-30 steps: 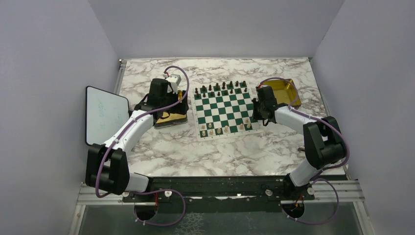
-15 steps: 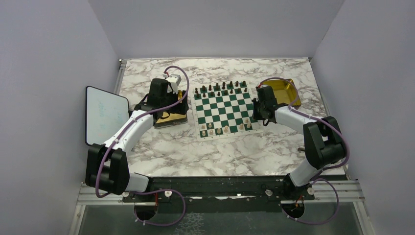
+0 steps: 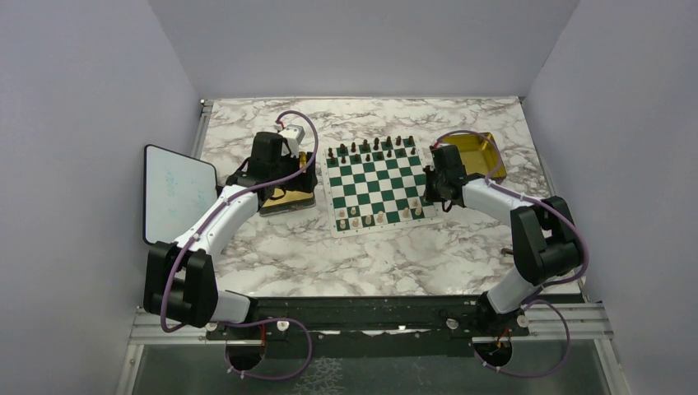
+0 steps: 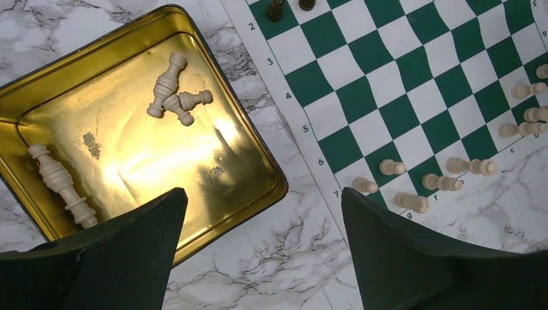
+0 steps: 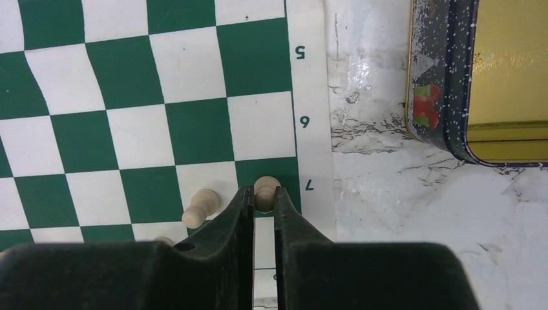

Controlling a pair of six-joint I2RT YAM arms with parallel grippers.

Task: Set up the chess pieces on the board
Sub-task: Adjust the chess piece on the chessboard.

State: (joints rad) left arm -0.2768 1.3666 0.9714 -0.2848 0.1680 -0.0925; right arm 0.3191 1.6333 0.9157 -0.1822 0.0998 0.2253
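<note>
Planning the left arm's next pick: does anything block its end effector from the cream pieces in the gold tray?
Nothing visible: the left end effector is open above the gold tray, its chess pieces lying uncovered.

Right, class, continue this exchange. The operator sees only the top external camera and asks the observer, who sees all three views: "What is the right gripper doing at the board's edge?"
Observer: The right gripper appears to have its fingertips closed on a cream pawn, which stands on the green edge square beside the printed 7.
Operator: And the left gripper?
Observer: The left gripper is wide open and holds nothing. It hangs over a corner of the gold tray.
Operator: Is anything in that tray?
Observer: Yes. Cream pieces lie on their sides in a small crossed heap, and a tall piece lies by the tray wall.
</note>
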